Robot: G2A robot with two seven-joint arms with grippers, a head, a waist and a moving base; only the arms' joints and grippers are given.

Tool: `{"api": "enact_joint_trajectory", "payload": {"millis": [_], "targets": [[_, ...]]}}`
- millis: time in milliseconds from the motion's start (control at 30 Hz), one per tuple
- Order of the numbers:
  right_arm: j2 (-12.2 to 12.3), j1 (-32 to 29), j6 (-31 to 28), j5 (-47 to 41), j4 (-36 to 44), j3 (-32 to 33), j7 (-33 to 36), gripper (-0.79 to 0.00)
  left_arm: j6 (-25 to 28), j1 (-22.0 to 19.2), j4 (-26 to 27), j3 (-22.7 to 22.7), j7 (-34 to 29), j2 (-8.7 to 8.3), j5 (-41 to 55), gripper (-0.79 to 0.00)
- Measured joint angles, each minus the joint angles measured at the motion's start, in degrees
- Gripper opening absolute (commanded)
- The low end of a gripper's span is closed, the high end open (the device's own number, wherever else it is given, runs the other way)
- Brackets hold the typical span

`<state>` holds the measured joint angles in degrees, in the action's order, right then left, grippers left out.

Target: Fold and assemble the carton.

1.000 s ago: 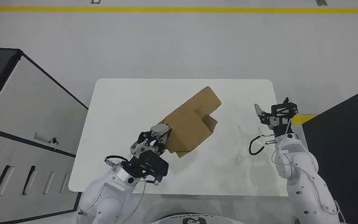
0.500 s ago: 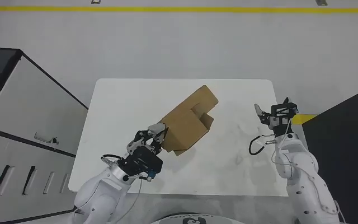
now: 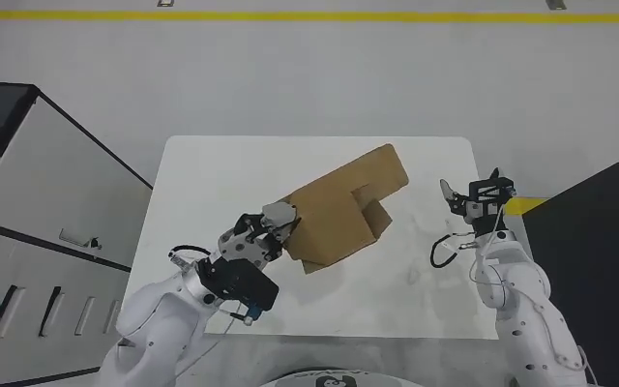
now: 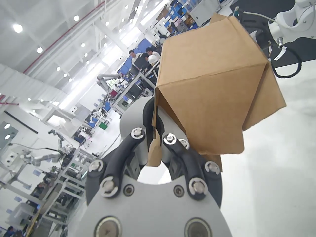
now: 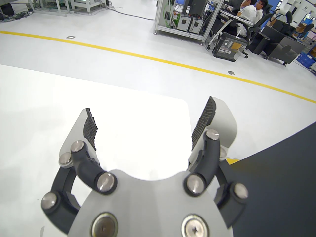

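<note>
Carton (image 3: 340,207) edge in left claw (image 4: 154,122)

Left end effector (image 3: 282,217) grips the carton (image 3: 340,205) edge.

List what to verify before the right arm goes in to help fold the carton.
1. Left jaws shut on the carton: ok, they pinch the edge of a panel.
2. Right jaws open and holding nothing: ok.
3. Right jaws apart from the carton: ok, they sit by the table's edge with a gap to the carton.
4. Carton within the table's edges: ok in the top view.
5. Flaps folded shut: not ok, flaps stick out loose.
6. Carton's underside resting on the table: cannot tell.
</note>
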<state>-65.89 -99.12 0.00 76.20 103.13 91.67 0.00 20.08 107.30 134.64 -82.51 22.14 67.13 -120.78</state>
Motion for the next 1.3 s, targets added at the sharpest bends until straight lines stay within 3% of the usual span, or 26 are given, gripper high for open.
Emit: {"api": "enact_joint_trajectory", "payload": {"millis": [167,433,633,800,1100,1300], "targets": [[0.00,0.00,0.00,0.00,0.00,0.00,0.00,0.000,1.33,-2.27,0.00,-0.17,4.44,-0.44,-1.62,-0.785],[0.00,0.00,0.00,0.00,0.00,0.00,0.00,0.000,1.22,-2.88,0.00,0.15,5.40,-0.46,-1.13,-0.785],[0.00,0.00,0.00,0.00,0.00,0.00,0.00,0.000,1.86,-8.11,-0.23,1.04,14.63,-1.16,-5.00,-0.785],[0.00,0.00,0.00,0.00,0.00,0.00,0.00,0.000,-0.12,-11.69,-1.89,1.77,21.76,-1.82,-11.09,-0.785],[0.00,0.00,0.00,0.00,0.00,0.00,0.00,0.000,-1.70,-12.41,-2.03,2.05,22.21,-1.95,-13.08,-0.785],[0.00,0.00,0.00,0.00,0.00,0.00,0.00,0.000,-8.08,-16.66,-3.02,3.10,24.71,-2.46,-22.64,-0.785]]}}
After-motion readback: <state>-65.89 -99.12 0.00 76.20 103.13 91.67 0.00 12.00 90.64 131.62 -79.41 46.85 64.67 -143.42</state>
